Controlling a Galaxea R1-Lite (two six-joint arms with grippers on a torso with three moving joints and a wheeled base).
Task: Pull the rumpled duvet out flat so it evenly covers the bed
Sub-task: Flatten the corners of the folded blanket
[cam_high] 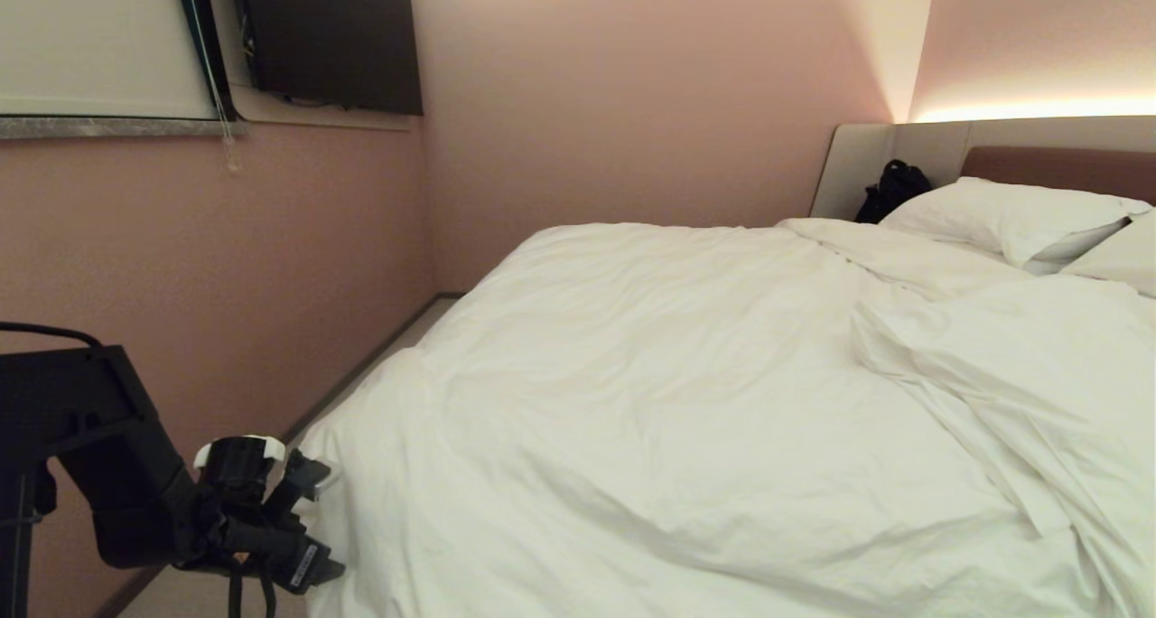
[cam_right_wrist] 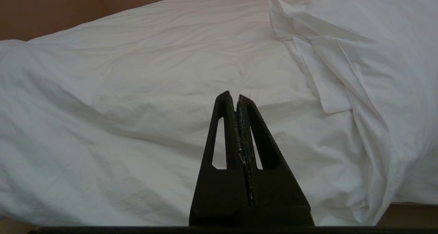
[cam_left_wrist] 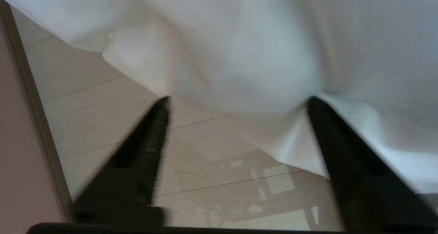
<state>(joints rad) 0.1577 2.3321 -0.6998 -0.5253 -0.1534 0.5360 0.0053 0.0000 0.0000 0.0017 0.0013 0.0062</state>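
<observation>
Your left gripper (cam_left_wrist: pixel 236 100) straddles the duvet (cam_high: pixel 686 401) at the bed's (cam_high: pixel 1057 162) left foot corner, jaws spread, grasping nothing; right gripper (cam_right_wrist: pixel 237 96) clenched, idle.

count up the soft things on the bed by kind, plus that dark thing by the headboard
duvet: 1
pillows: 2 in view, one and another cut off at the picture's edge
black bag-like item beside the headboard: 1
total: 4
</observation>
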